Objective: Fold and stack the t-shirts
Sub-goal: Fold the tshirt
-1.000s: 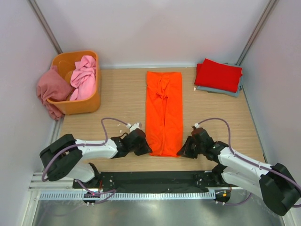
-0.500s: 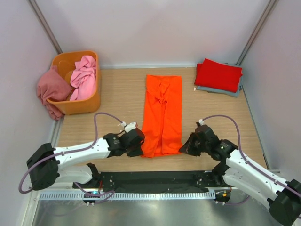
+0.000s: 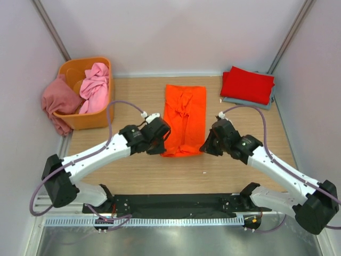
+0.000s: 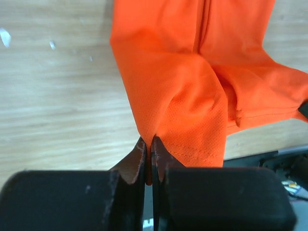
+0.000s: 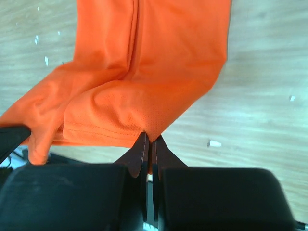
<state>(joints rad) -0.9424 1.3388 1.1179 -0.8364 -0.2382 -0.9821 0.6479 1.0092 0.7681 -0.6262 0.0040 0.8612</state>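
Two near corners of the orange trousers [image 3: 184, 114] sit clamped in left gripper [image 4: 148, 147] and right gripper [image 5: 149, 142], long axis running far.

We're looking into a robotics lab here, a boxed-in test cell and nobody's home. Plain white walls [image 3: 176, 32] close off three sides, with bare metal posts [image 3: 51, 29] slanting up the corners. The table [image 3: 133, 106] is a wood-look board. Two white-and-black machines, the left arm [image 3: 90, 160] and the right arm [image 3: 277, 168], are bolted to a black plate [image 3: 176, 202] at its near edge. Lilac cables [image 3: 109, 122] loop off them, and a slotted cable duct [image 3: 176, 221] runs across bare sheet metal [image 3: 176, 241]. The only household touches (an orange tub [image 3: 96, 120], orange trousers and other cloths) sit inside all that hardware.
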